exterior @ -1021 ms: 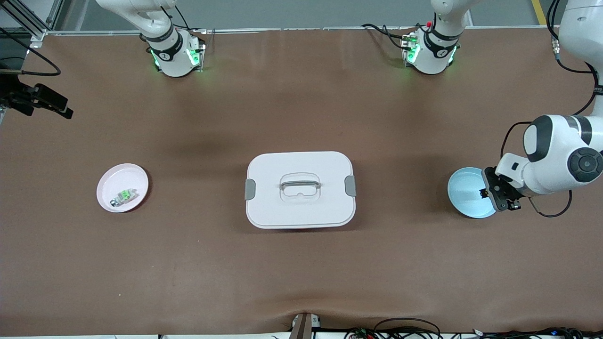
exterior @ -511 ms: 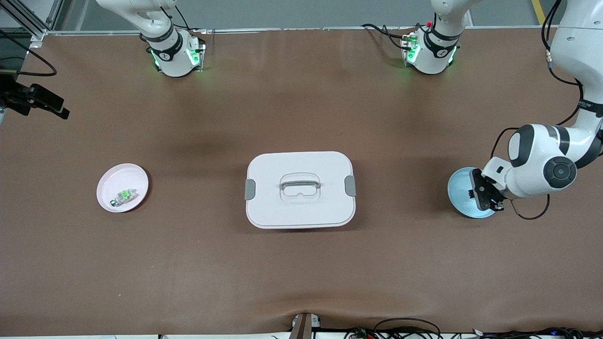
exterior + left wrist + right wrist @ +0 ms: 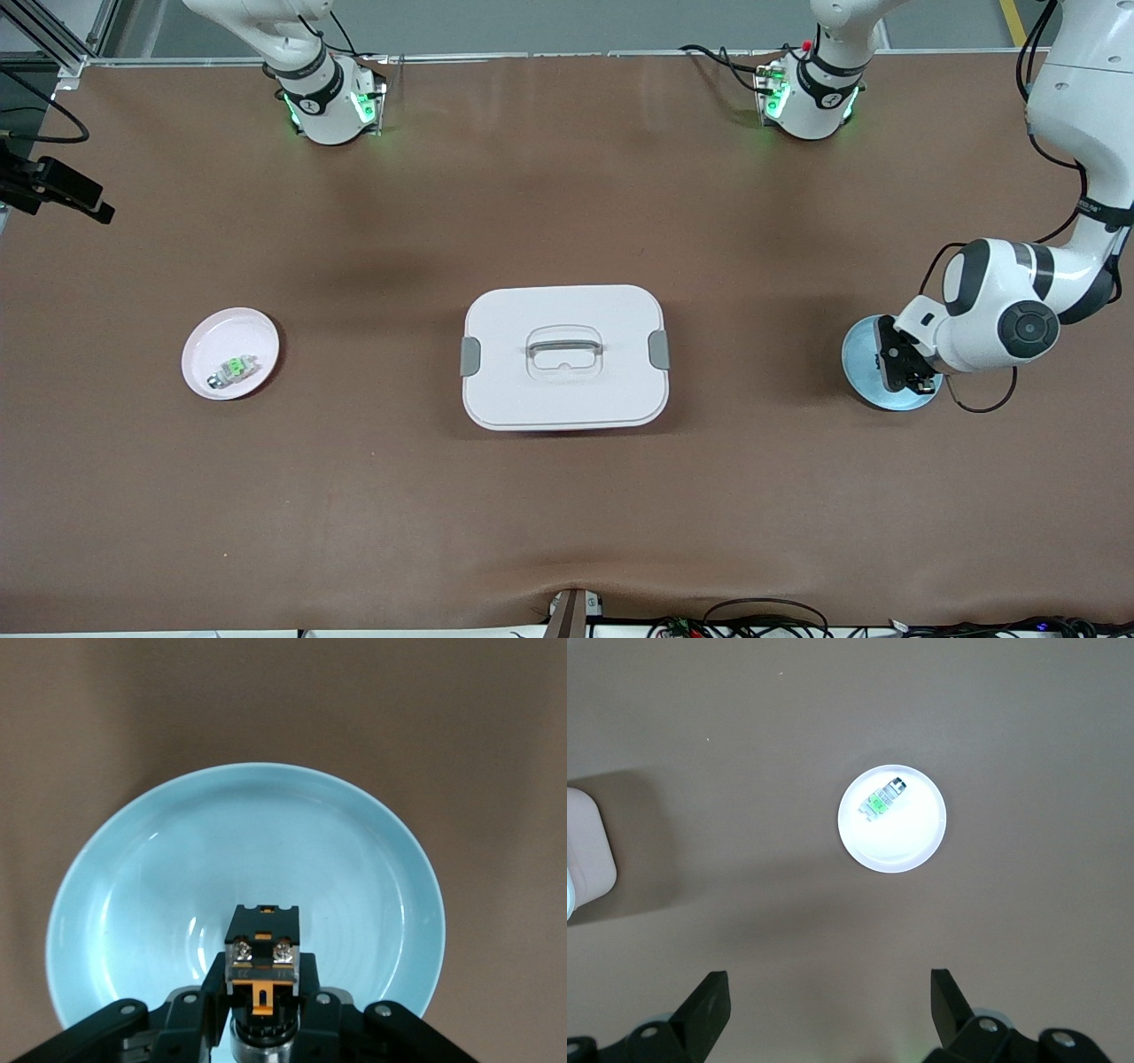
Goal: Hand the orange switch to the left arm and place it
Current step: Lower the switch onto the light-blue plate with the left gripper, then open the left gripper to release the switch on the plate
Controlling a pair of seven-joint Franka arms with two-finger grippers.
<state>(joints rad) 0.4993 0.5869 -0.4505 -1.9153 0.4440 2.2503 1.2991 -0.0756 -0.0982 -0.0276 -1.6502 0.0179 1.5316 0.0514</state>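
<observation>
Since the earlier frames, the left claw (image 3: 904,370) has shifted farther over the blue plate (image 3: 859,359), clenched on the orange switch (image 3: 262,958). High over the counter (image 3: 567,496), the right claw (image 3: 828,1010) gapes above the pink plate (image 3: 912,846). Between the plates sits the box (image 3: 564,356).
</observation>
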